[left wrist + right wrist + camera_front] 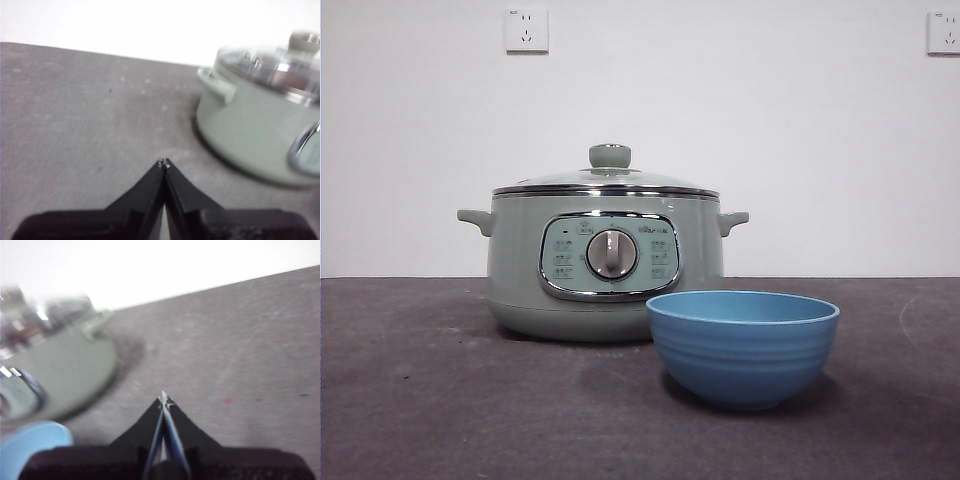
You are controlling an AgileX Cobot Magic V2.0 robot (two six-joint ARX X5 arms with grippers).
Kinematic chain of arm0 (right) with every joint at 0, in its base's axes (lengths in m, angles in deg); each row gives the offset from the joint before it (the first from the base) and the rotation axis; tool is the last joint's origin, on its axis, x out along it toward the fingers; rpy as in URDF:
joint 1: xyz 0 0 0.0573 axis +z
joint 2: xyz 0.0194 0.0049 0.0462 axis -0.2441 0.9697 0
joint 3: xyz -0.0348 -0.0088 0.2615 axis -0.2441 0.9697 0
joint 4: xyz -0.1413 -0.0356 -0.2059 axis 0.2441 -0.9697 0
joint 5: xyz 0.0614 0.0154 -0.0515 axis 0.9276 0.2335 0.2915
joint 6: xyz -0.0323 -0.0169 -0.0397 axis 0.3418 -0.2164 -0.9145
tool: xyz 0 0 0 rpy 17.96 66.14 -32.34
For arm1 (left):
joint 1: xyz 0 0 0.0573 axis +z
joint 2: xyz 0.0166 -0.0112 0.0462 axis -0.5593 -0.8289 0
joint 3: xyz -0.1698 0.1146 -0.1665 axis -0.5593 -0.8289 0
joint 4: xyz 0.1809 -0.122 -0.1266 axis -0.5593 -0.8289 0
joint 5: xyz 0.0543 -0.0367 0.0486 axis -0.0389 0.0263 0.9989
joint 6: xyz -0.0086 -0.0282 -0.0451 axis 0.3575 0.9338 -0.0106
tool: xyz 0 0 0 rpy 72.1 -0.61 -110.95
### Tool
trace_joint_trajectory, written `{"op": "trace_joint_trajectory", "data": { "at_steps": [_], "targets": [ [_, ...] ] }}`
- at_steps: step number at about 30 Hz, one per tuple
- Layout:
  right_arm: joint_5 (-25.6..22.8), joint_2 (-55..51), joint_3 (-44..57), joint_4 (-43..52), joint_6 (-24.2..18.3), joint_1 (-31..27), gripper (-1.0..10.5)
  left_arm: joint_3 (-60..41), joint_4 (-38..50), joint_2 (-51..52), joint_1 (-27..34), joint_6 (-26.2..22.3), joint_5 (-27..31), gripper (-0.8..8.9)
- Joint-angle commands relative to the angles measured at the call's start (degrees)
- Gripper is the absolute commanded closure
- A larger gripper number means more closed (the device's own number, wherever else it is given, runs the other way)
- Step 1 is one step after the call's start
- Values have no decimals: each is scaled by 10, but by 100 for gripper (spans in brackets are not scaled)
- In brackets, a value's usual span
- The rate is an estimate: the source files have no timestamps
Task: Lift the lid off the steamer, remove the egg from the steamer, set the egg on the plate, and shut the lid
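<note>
The sage-green steamer [605, 265] stands mid-table with the glass lid [608, 178] closed on it, its green knob on top. The egg is hidden. The blue plate [742, 345], a bowl, sits in front of the steamer to its right and looks empty. My left gripper [164, 162] is shut and empty over bare table, well away from the steamer [250, 130] and its lid [272, 62]. My right gripper [163, 399] is shut and empty over bare table on the steamer's [65, 375] other side, with the plate's rim [30, 445] nearby. Neither arm shows in the front view.
The dark grey table [430, 400] runs back to a white wall with two sockets [526, 30]. Both wrist views are blurred.
</note>
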Motion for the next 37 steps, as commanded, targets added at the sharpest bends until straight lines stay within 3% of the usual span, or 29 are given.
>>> {"op": "trace_joint_trajectory", "data": {
  "at_steps": [1, 6, 11, 17, 21, 26, 31, 37],
  "targets": [
    [16, 0, -24, 14, 87, 1, 963, 40, 7, 2, 1, 47, -12, 820],
    [36, 22, -93, 19, 93, 1, 963, 114, -10, -13, 1, 47, -29, 820],
    [118, 82, -184, 7, 76, 1, 962, 197, -45, -61, 1, 46, -80, 820],
    [202, 205, -326, -86, 17, 1, 962, 301, -82, -141, 1, 42, -158, 820],
    [241, 293, -432, -195, -52, 2, 963, 365, -113, -195, 1, 30, -213, 820],
    [240, 386, -549, -336, -135, 2, 963, 438, -190, -255, 1, -11, -277, 820],
    [240, 455, -628, -462, -211, 7, 962, 493, -284, -300, 1, -70, -286, 821],
    [240, 482, -646, -499, -224, 23, 961, 513, -327, -329, 1, -98, -293, 820]
  ]
}}
